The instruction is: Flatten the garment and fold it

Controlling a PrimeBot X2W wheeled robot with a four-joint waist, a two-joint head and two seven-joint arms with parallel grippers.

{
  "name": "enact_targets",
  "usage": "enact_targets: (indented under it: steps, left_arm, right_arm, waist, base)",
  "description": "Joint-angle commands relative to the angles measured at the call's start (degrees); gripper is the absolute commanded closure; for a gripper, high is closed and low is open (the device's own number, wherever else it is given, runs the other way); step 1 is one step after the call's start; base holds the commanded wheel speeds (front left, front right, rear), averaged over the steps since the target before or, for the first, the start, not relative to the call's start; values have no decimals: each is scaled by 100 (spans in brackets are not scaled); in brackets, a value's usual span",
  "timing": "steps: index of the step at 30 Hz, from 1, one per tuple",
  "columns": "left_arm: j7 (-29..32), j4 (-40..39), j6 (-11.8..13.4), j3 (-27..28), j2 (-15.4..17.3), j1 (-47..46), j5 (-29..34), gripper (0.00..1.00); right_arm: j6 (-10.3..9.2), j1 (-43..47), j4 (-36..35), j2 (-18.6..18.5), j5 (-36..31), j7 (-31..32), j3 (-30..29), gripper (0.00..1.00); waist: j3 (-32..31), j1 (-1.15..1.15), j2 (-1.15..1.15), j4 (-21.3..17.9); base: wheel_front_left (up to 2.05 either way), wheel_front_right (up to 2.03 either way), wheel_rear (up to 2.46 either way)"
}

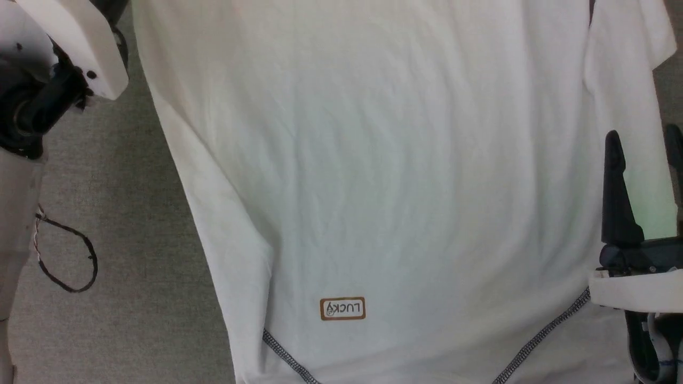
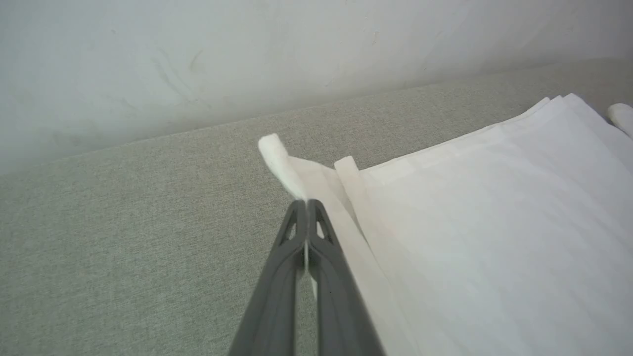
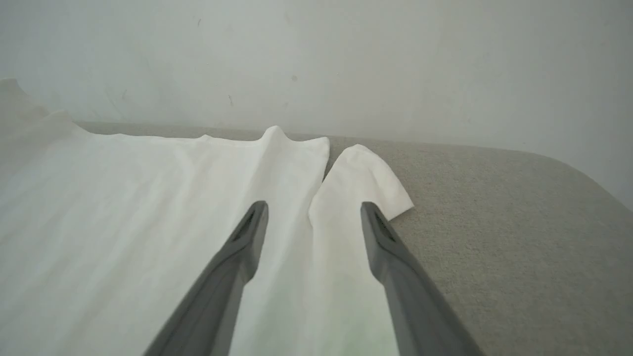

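Head cam looks nearly straight down, close over the garment (image 1: 395,176). L wrist cam sits low, facing along the left gripper (image 2: 306,205) across the grey surface (image 2: 123,222) to a pale wall (image 2: 198,59). R wrist cam does likewise along the right gripper (image 3: 314,207). All 3 share the garment; both wrist cams share surface & wall.

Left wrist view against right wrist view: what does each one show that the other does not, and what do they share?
Left wrist view: the left gripper shut on a raised edge of the garment. Right wrist view: the right gripper open, fingers apart over a flat sleeve end. Both: the white garment on a grey cloth surface before a pale wall.
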Motion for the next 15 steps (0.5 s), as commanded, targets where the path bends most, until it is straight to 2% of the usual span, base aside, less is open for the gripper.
enact_targets:
  steps: [1,15]
  left_arm:
    - [-17,-64,-29,-20,6,90,-43,100]
    - [170,-625,-2,-150,72,335,-205,100]
  right_arm:
    - [-6,6,24,4,42,-28,5,0]
    - [-6,131,180,4,148,-29,15,0]
  waist:
    - [-191,0,0,28]
    - [-694,0,0,67]
  base:
    - [0,0,0]
    - [0,0,0]
